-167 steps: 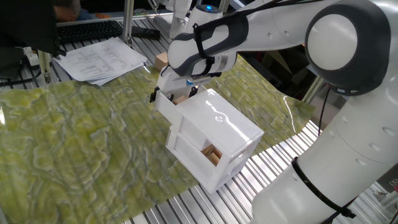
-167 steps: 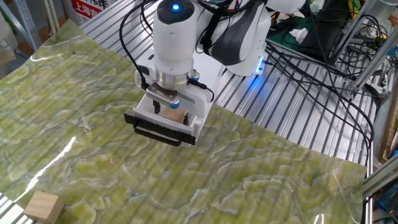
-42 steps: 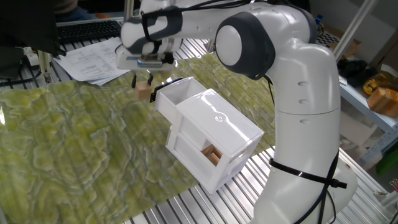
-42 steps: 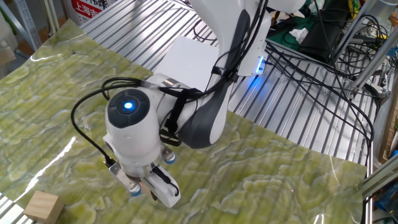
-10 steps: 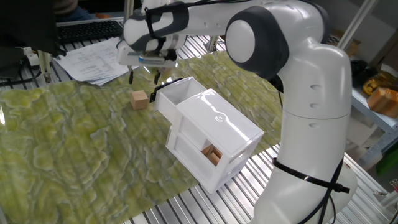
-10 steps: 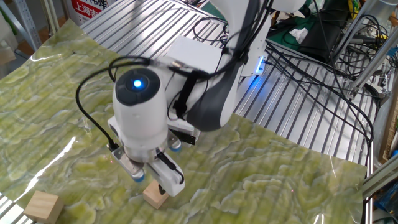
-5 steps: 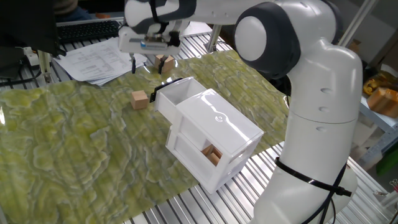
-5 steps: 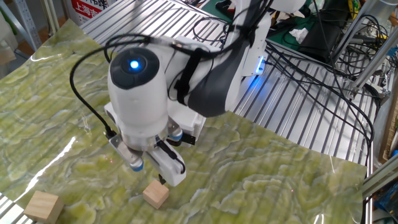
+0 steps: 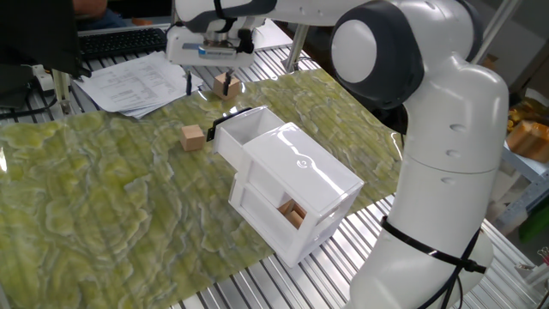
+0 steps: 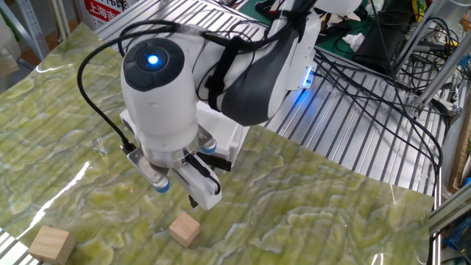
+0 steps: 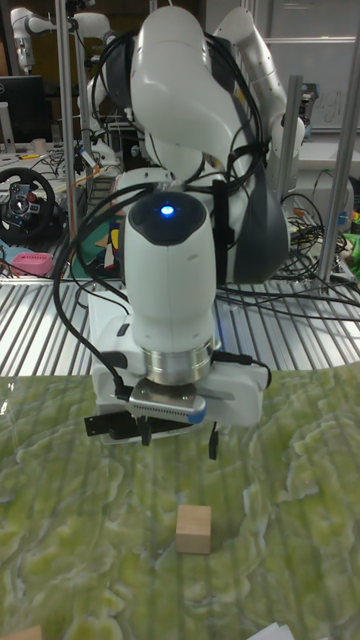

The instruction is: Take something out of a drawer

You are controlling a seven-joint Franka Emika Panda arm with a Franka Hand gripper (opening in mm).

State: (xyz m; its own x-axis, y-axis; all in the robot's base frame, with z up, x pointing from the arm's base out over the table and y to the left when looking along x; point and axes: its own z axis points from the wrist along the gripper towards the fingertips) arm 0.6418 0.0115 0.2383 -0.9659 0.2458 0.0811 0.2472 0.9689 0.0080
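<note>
You see the small pale-tan wooden cube (image 11: 194, 529) resting on the green mat beside the pulled-out glossy white upper drawer (image 9: 249, 130); the empty, spread gripper (image 11: 178, 436) has risen higher above it.

Tan cube (image 9: 193, 137) on mat; upper drawer (image 9: 244, 131) open, empty.
</note>
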